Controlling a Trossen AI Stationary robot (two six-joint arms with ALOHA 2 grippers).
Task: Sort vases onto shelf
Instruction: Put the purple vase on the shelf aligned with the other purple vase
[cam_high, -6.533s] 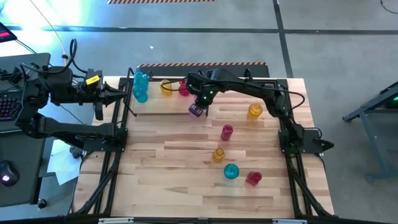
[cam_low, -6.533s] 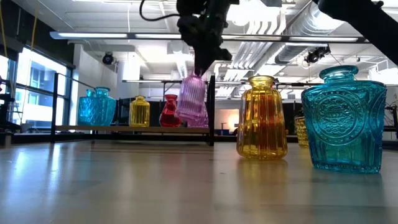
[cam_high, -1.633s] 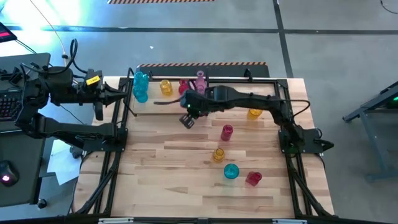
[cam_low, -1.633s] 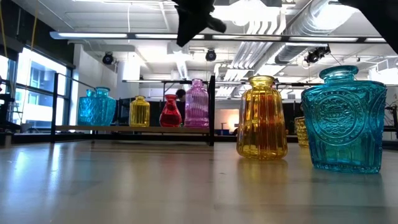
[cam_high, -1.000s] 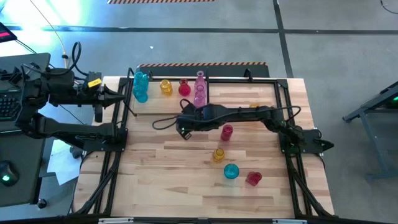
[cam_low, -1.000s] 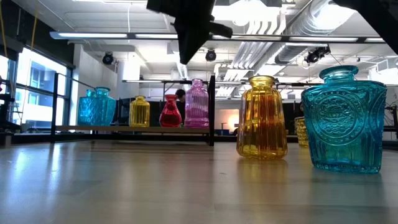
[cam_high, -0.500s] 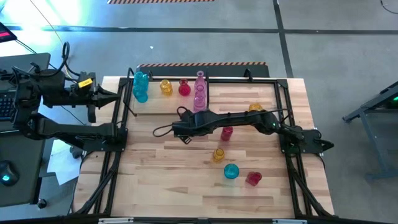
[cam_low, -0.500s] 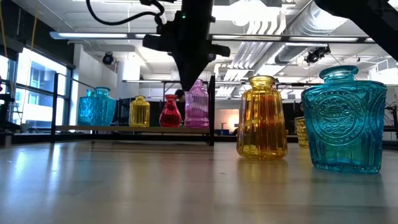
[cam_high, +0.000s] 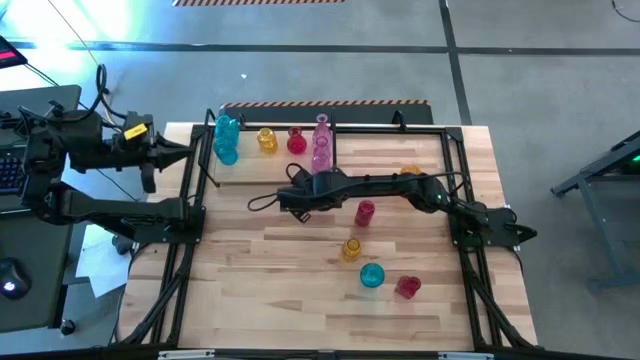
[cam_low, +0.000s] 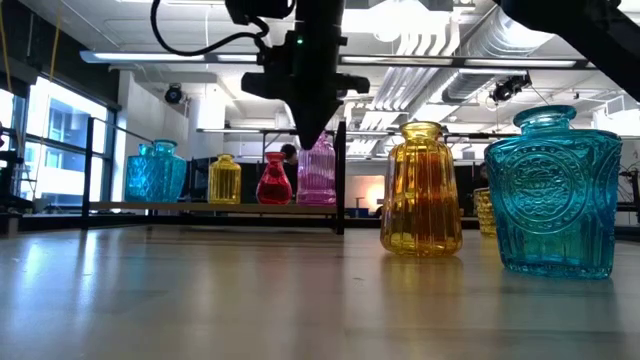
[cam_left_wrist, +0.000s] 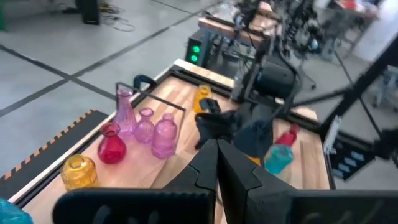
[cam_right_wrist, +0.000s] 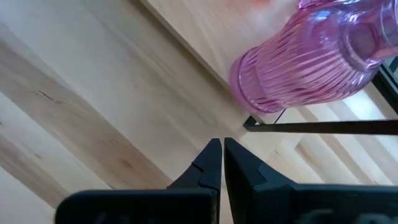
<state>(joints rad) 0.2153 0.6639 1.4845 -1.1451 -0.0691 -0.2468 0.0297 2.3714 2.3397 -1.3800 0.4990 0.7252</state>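
Right gripper (cam_high: 291, 200), closed and empty, hovers beside the shelf (cam_high: 270, 172) where a ribbed pink vase (cam_right_wrist: 298, 62) stands sorted; left gripper (cam_left_wrist: 217, 163) closed, idle.

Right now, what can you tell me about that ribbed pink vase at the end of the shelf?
The ribbed pink vase is translucent glass with vertical ribs, a rounded body and a narrower neck. It stands upright on the wooden plank of the shelf, near a black rod at the plank's edge. Nothing grips it; the right end effector is shut and apart from it.
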